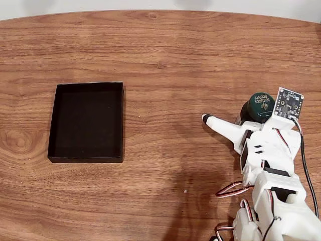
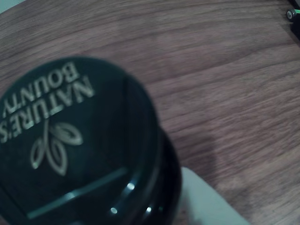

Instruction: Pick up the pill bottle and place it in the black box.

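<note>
The pill bottle (image 1: 260, 105) stands upright on the wooden table at the right of the fixed view, its green "Nature's Bounty" cap facing up. My white gripper (image 1: 236, 119) is open around it. One finger (image 1: 218, 125) splays out to the left, well away from the bottle, and the other side is hidden under the wrist camera board beside the cap. In the wrist view the cap (image 2: 70, 140) looms very close at the left, with a white finger (image 2: 211, 201) beside it at the bottom. The black box (image 1: 56, 125) lies empty far to the left.
Bare wood grain table (image 1: 165, 60) lies between the bottle and the box. The table's far edge curves along the top of the fixed view. The arm's body and wires (image 1: 273, 201) take up the lower right corner.
</note>
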{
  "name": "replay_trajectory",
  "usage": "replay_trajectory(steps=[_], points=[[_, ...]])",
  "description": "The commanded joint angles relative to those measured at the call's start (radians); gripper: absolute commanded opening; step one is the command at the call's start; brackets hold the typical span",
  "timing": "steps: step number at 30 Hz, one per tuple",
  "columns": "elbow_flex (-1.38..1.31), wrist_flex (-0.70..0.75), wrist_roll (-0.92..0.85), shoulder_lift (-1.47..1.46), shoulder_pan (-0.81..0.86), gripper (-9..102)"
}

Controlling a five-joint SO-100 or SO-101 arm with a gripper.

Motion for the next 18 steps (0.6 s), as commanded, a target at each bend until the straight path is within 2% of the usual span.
replay_trajectory(steps=[1, 8, 18], points=[[-0.037, -0.031, -0.008, 0.000, -0.012, 61], [-0.037, -0.023, -0.017, 0.006, -0.003, 45], [-0.037, 0.005, -0.055, 0.044, -0.009, 32]])
